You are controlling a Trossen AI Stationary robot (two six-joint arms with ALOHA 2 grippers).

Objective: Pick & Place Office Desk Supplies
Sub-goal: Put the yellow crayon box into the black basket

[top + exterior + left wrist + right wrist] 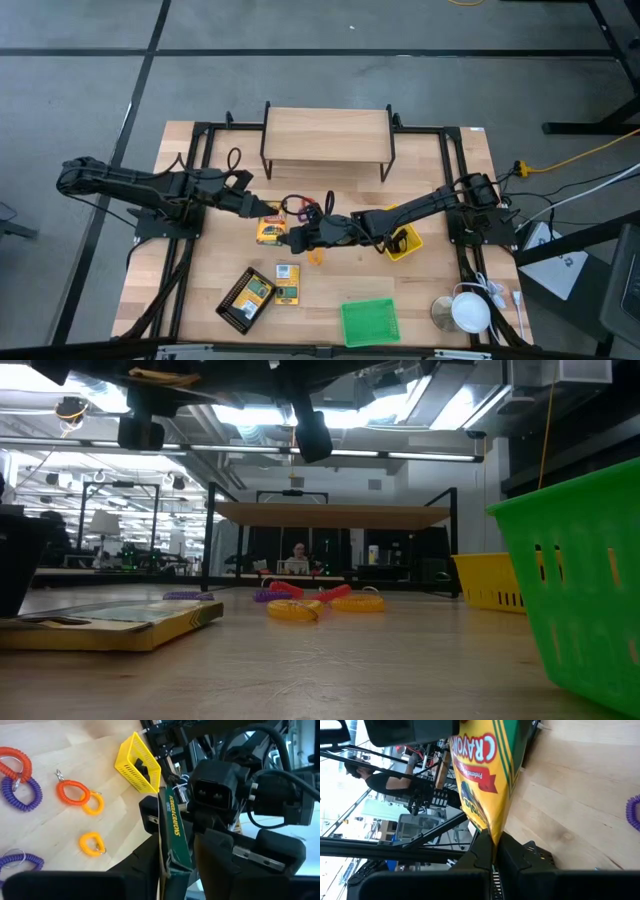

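Note:
A flat yellow crayon box [270,232] with green edges hangs above the middle of the table between both grippers. My left gripper [265,214] comes at it from the table's left and my right gripper [296,238] from the right; the right is shut on it and the left is closing. The left wrist view shows the box edge-on [172,827]. The right wrist view shows its yellow printed face [482,765]. Two more crayon boxes [287,284] [255,293] lie toward the near left. Purple, red and orange rings [297,208] lie behind the grippers, and yellow-orange ones [316,257] lie in front of them. My left gripper is closing its two fingers on the box's end nearest it [175,862], one on each broad face. The fingers run roughly level from the table's left. The box is clear of the table, face up. My right gripper pinches the box's other end [492,837] between its two fingers, coming level from the table's right. The box stands out beyond the fingertips, clear of the table.
A yellow bin [403,242] sits under my right arm and a green bin [368,322] at the near edge. A black mesh tray [237,305] lies under one crayon box. A wooden shelf [327,135] stands at the back; a white cup [467,312] stands near right.

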